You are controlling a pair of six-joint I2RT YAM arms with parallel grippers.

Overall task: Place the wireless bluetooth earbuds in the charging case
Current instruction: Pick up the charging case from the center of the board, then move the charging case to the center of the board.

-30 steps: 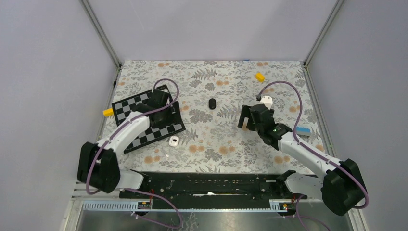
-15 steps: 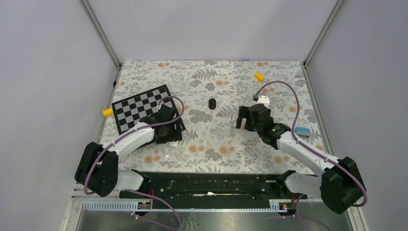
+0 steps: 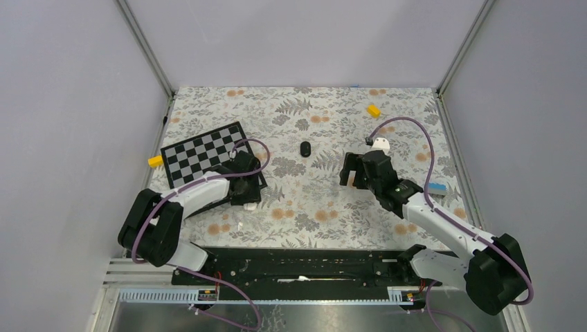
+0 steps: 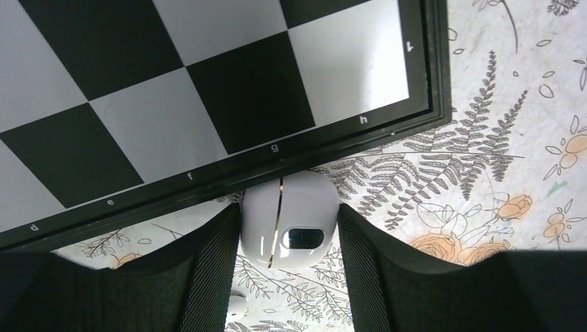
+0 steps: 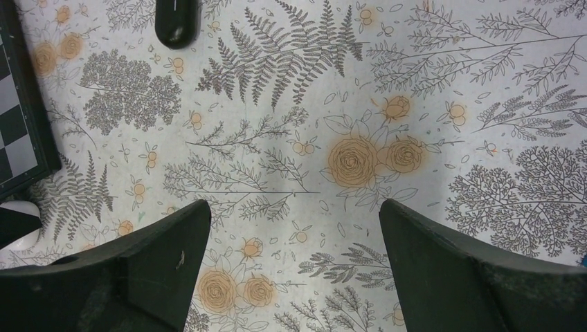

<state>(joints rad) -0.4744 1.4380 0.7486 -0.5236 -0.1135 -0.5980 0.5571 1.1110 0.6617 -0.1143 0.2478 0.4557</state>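
Observation:
The white charging case, lid closed with a dark window on its front, lies on the floral mat against the chessboard's edge. My left gripper is down over it, a finger pressed on each side, so it is shut on the case. From above, only a sliver of the case shows under the left gripper. One small white earbud lies just behind the fingers and shows as a speck on the mat. My right gripper hovers open over bare mat, holding nothing.
A chessboard lies at the left. A black oval object sits mid-table, also in the right wrist view. Yellow blocks and a blue block lie near the edges. Walls enclose the table.
My left gripper came off the chessboard towards the near side, dropped over the charging case and closed its fingers onto it. The right gripper shifted only slightly and stayed open.

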